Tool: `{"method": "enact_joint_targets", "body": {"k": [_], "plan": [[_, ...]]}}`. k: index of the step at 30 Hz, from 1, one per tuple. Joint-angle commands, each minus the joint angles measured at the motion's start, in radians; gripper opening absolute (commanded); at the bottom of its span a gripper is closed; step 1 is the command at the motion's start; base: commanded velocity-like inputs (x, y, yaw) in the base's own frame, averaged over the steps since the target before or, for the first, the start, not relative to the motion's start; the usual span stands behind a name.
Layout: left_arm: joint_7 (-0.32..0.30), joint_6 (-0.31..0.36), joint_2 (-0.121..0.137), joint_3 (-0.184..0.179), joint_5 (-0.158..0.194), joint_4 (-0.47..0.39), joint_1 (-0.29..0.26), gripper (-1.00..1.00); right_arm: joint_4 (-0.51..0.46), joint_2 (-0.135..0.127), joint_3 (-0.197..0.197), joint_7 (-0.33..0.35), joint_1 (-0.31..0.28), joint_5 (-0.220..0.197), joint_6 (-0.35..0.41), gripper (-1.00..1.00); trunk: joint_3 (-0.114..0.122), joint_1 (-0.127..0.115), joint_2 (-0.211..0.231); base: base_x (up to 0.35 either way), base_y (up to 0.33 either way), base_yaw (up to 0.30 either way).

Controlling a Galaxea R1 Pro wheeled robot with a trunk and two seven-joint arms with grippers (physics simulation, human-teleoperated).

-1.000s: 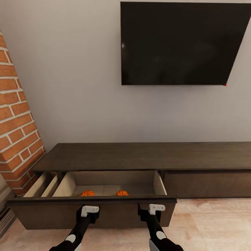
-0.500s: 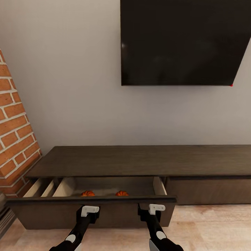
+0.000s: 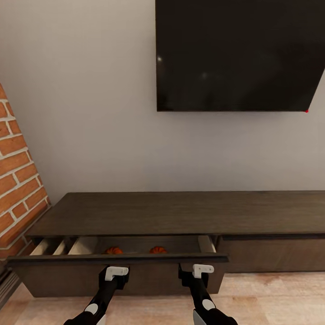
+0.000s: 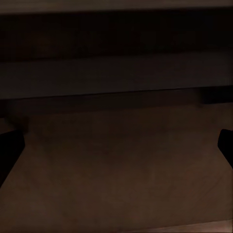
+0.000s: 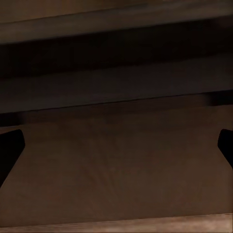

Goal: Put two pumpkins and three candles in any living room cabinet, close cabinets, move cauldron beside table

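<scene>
Dark-brown wood is most of what you get: the cabinet [image 3: 180, 212] runs long and low along a grey wall, with a black TV [image 3: 239, 54] hung above it and a brick column [image 3: 18, 180] off to the left. Its left drawer [image 3: 117, 271] is pulled partway out, and two pumpkins [image 3: 113, 250] sit side by side on the pale drawer floor near the front (only their orange tops peek over the drawer's front edge). The second pumpkin [image 3: 158, 249] is a bit to the right of the first, not touching it.

Both arms reach forward to the drawer front. The left hand [image 3: 116, 272] and the right hand [image 3: 197, 270] are right up against that front panel, well apart from each other. In both wrist views the dark fingertips [image 4: 9, 148] sit at opposite edges with plain brown panel between them, so both hands are spread wide and pinching nothing. Light wood floor [image 3: 280, 298] shows below the cabinet.
</scene>
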Motion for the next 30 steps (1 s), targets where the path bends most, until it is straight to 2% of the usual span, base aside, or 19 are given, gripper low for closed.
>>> {"method": "enact_joint_targets", "body": {"k": [1,22,30], "plan": [[0.002,-0.004,0.0,-0.01,0.009,0.001,-0.001,1.0,0.001,0.0,0.009,-0.007,-0.001,-0.005,-0.003,1.0,-0.001,0.0,0.0,0.08,0.0,0.0],[0.002,-0.004,0.0,-0.011,0.009,0.001,-0.001,1.0,0.001,0.0,0.009,-0.007,-0.001,-0.005,-0.003,1.0,-0.001,0.0,0.0,0.105,0.0,0.0],[0.002,-0.005,0.0,-0.011,0.009,0.001,-0.001,1.0,0.001,0.0,0.009,-0.007,-0.001,-0.005,-0.003,1.0,-0.001,0.0,0.0,0.031,0.0,0.0]]}}
